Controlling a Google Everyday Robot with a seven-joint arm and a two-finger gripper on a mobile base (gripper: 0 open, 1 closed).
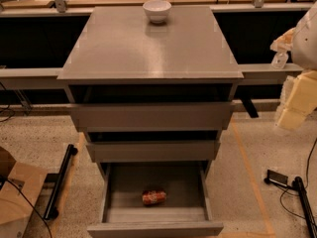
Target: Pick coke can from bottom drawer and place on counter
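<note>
The coke can [154,197], red, lies on its side on the floor of the bottom drawer [155,228], which is pulled out at the foot of the grey cabinet. The two shallower drawers above it also stand partly out. The counter [148,48] is the flat grey cabinet top, and a white bowl [157,10] stands at its far edge. My gripper [296,103], with cream-coloured fingers, hangs at the right edge of the view. It is beside the cabinet at about counter height, well above and to the right of the can.
A cardboard box [15,197] and a black bar [59,182] lie on the floor left of the cabinet. A black device with cables [277,178] lies on the floor to the right. A long grey rail [29,73] runs behind the cabinet.
</note>
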